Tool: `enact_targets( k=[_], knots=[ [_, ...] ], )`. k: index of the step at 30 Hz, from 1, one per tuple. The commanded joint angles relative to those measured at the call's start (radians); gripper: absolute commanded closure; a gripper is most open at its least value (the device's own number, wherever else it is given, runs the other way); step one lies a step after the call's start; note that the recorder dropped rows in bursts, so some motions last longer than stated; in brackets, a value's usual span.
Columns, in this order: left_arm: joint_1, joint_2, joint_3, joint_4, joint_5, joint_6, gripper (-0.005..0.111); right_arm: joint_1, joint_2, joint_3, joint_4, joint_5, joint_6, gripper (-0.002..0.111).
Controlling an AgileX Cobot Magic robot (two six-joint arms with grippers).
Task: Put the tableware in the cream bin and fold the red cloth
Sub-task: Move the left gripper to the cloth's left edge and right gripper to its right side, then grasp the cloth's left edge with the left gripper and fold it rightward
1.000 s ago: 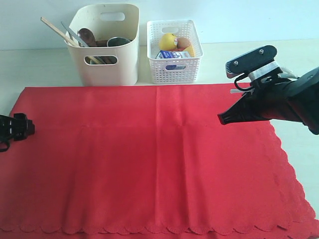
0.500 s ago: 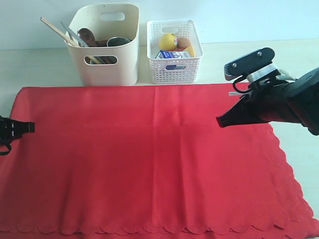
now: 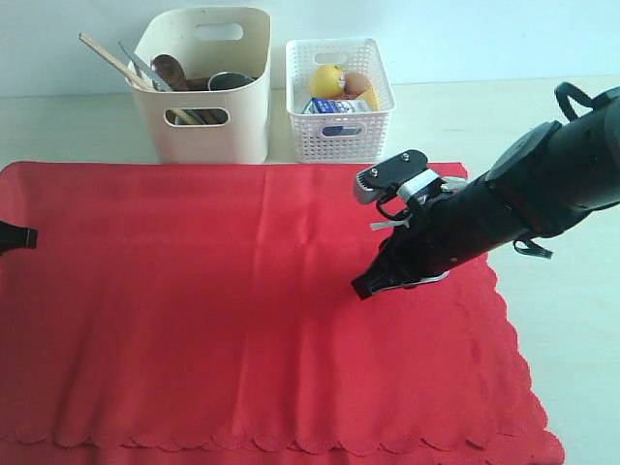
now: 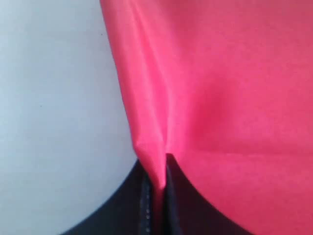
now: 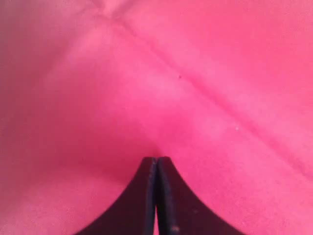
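Right gripper (image 3: 363,288) swung in over the middle of the red cloth (image 3: 194,320), jaws pressed together, left gripper (image 4: 157,178) pinched the cloth's left edge, cloth slid leftward

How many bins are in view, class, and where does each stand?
2. The cream bin stands past the far edge of the red cloth, holding tableware; the white lattice basket stands to its right, apart, holding toy food. None seems hidden.

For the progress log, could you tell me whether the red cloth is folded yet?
Spread, not folded: the red cloth lies open across the table.
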Motion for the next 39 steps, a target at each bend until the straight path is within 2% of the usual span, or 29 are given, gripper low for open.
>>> enact_targets(
  k=[1, 6, 15, 19, 22, 32, 35, 39],
  knots=[
    [0.003, -0.005, -0.005, -0.001, 0.001, 0.008, 0.107, 0.0, 0.049, -0.009, -0.016, 0.015, -0.01, 0.108],
    [-0.036, -0.074, -0.005, -0.001, 0.052, 0.003, 0.107, 0.0, 0.048, -0.009, -0.016, 0.017, -0.01, 0.108],
    [-0.247, -0.287, -0.008, -0.001, 0.15, 0.003, 0.107, 0.0, 0.048, -0.009, -0.016, 0.017, -0.01, 0.108],
    [-0.383, -0.381, -0.031, -0.033, 0.225, 0.003, 0.107, 0.0, 0.048, -0.009, -0.016, 0.017, -0.01, 0.108],
    [-0.51, -0.422, -0.061, -0.06, 0.271, 0.003, 0.107, 0.0, 0.048, -0.009, -0.016, 0.017, -0.01, 0.108],
    [-0.92, -0.342, -0.256, -0.118, 0.368, 0.003, 0.107, 0.0, 0.048, -0.009, -0.012, 0.03, -0.01, 0.108],
    [-0.993, -0.273, -0.317, -0.118, 0.37, 0.003, 0.107, 0.0, 0.048, -0.009, -0.012, 0.026, -0.01, 0.108],
    [-1.031, -0.186, -0.395, -0.108, 0.43, 0.007, 0.107, 0.0, 0.04, -0.009, -0.012, 0.022, -0.01, 0.108]
  ],
)
